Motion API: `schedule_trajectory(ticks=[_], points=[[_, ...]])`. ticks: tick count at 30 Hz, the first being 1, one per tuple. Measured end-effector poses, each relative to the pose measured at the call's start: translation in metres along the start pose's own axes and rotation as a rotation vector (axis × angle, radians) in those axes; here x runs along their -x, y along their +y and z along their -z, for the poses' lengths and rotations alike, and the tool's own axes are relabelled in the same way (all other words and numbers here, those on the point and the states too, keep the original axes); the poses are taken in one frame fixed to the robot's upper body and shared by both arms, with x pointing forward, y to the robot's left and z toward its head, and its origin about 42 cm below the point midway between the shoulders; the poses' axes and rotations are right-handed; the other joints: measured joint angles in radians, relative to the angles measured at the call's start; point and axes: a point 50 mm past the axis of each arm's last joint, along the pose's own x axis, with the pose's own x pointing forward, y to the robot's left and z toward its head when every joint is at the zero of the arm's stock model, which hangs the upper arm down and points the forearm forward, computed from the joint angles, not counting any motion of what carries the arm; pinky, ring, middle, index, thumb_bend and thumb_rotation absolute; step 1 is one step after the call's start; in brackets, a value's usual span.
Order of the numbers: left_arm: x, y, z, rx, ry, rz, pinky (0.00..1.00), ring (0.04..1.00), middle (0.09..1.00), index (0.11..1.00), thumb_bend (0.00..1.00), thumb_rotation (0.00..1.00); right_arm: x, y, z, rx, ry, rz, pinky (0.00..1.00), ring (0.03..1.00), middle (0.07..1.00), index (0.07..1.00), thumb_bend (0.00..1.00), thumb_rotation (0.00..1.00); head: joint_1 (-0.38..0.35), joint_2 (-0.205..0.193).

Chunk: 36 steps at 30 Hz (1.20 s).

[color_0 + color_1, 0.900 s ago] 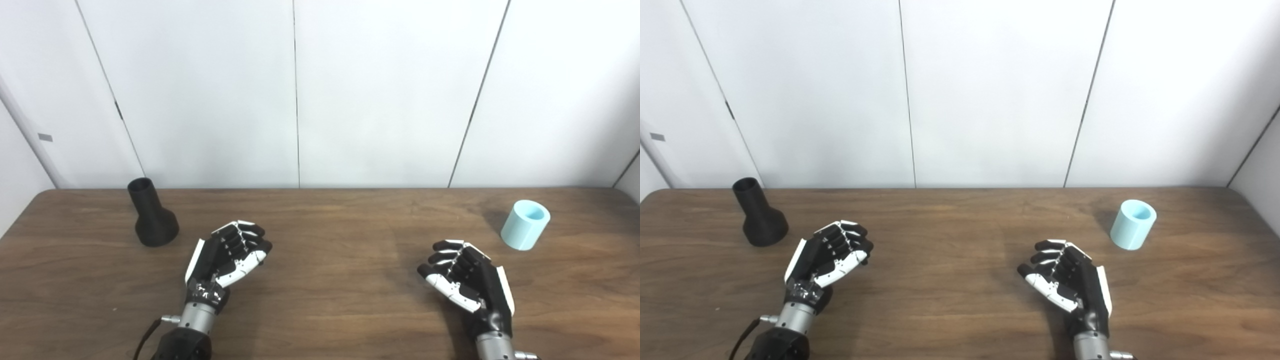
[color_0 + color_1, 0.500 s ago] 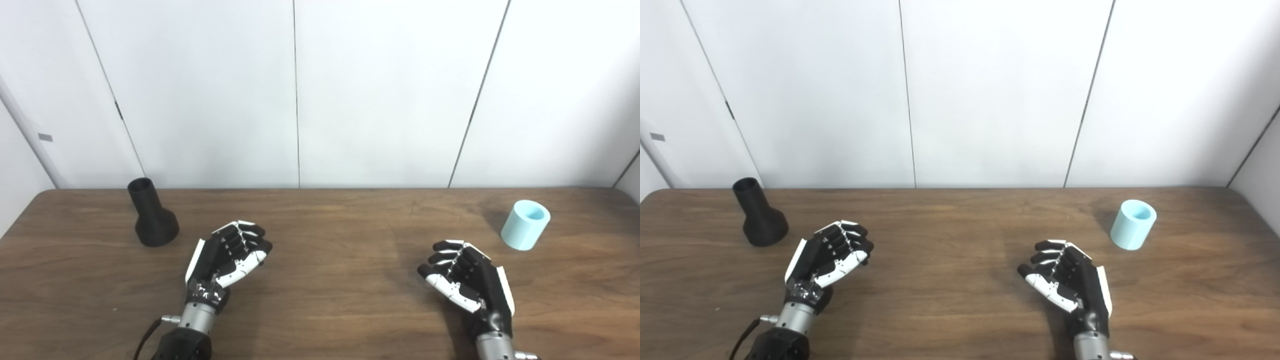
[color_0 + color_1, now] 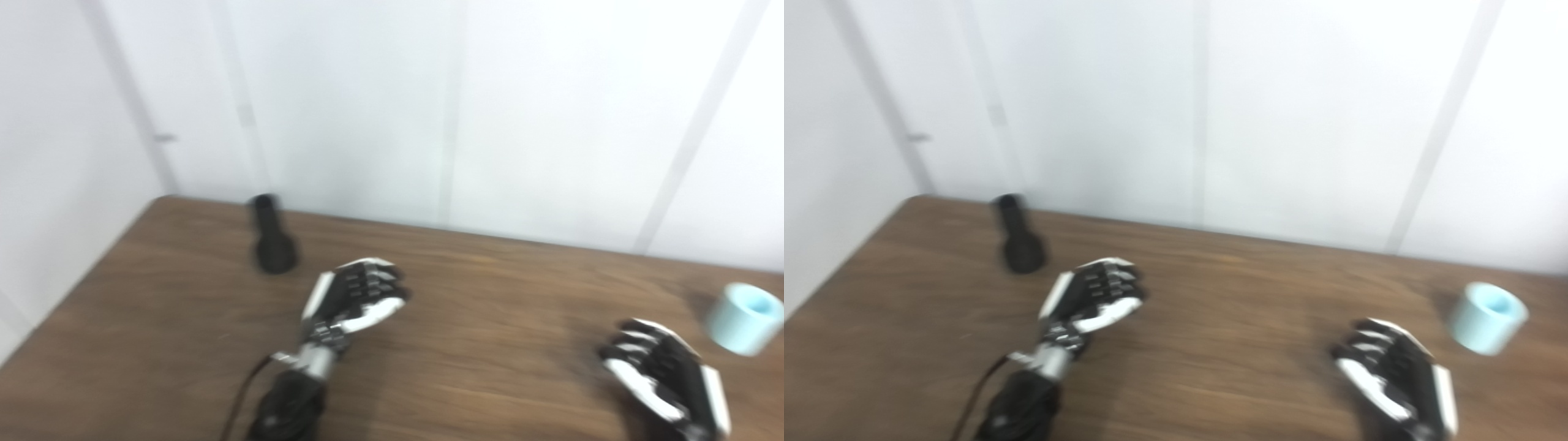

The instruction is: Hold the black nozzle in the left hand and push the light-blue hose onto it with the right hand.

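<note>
Upright black nozzle [image 3: 273, 241] up-left of empty, curled left hand [image 3: 358, 296]; light-blue hose [image 3: 743, 318] just up-right of empty, curled right hand [image 3: 664, 376].

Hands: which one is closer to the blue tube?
The right hand. It sits just beside the light-blue hose near the table's right end, while the left hand is far across the table, nearer the black nozzle.
</note>
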Motion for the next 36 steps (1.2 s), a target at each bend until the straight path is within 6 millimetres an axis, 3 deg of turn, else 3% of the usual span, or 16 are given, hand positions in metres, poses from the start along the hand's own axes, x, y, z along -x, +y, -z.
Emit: schedule_trajectory(ticks=[4, 7, 8, 10, 14, 18, 23, 24, 29, 34, 36], points=[[0.000, 0.000, -0.002, -0.038, -0.013, -0.020, 0.35, 0.415, 0.461, 0.501, 0.52, 0.00, 0.003, -0.003, -0.002, 0.018, 0.018, 0.011, 0.29, 0.372, 0.473, 0.514, 0.51, 0.00, 0.014, -0.014], [0.004, 0.004, -0.007, -0.074, -0.035, -0.057, 0.47, 0.544, 0.493, 0.496, 0.52, 0.00, 0.008, -0.004, -0.002, 0.027, 0.059, 0.022, 0.30, 0.389, 0.490, 0.526, 0.51, 0.00, 0.022, -0.017], [0.005, 0.006, -0.010, -0.088, -0.043, -0.079, 0.51, 0.586, 0.574, 0.498, 0.52, 0.03, 0.010, -0.004, -0.003, 0.030, 0.068, 0.029, 0.30, 0.390, 0.492, 0.528, 0.51, 0.00, 0.022, -0.017], [0.014, 0.013, -0.017, -0.104, -0.047, -0.130, 0.57, 0.646, 0.668, 0.651, 0.69, 0.16, 0.011, -0.002, -0.006, 0.030, 0.078, 0.032, 0.30, 0.391, 0.494, 0.529, 0.51, 0.00, 0.026, -0.017], [0.041, 0.024, -0.024, -0.149, 0.012, -0.185, 0.61, 0.696, 0.730, 0.738, 0.74, 0.22, 0.014, 0.001, -0.010, 0.032, 0.096, 0.038, 0.30, 0.393, 0.496, 0.528, 0.51, 0.00, 0.037, -0.017], [0.057, 0.057, -0.046, -0.268, 0.047, -0.269, 0.65, 0.731, 0.767, 0.777, 0.76, 0.25, 0.014, 0.002, -0.011, 0.044, 0.113, 0.042, 0.30, 0.393, 0.495, 0.529, 0.51, 0.00, 0.041, -0.019], [0.060, 0.103, -0.090, -0.397, 0.002, -0.389, 0.70, 0.747, 0.769, 0.788, 0.76, 0.19, 0.014, 0.005, -0.012, 0.088, 0.114, 0.048, 0.28, 0.386, 0.480, 0.534, 0.51, 0.00, 0.052, -0.022], [0.060, 0.108, -0.095, -0.405, -0.008, -0.412, 0.67, 0.733, 0.761, 0.783, 0.77, 0.18, 0.014, 0.005, -0.012, 0.090, 0.113, 0.049, 0.27, 0.384, 0.479, 0.534, 0.51, 0.00, 0.054, -0.022], [0.058, 0.130, -0.106, -0.425, -0.035, -0.535, 0.53, 0.621, 0.698, 0.717, 0.77, 0.12, 0.013, 0.006, -0.012, 0.093, 0.111, 0.048, 0.26, 0.381, 0.476, 0.536, 0.51, 0.00, 0.058, -0.023], [0.048, 0.155, -0.112, -0.515, -0.036, -0.616, 0.61, 0.690, 0.736, 0.733, 0.77, 0.14, 0.013, 0.007, -0.013, 0.105, 0.118, 0.051, 0.28, 0.385, 0.482, 0.534, 0.51, 0.00, 0.057, -0.025], [0.043, 0.166, -0.116, -0.553, -0.034, -0.629, 0.69, 0.778, 0.811, 0.792, 0.78, 0.16, 0.013, 0.007, -0.013, 0.104, 0.122, 0.051, 0.27, 0.385, 0.484, 0.534, 0.51, 0.00, 0.055, -0.025]])
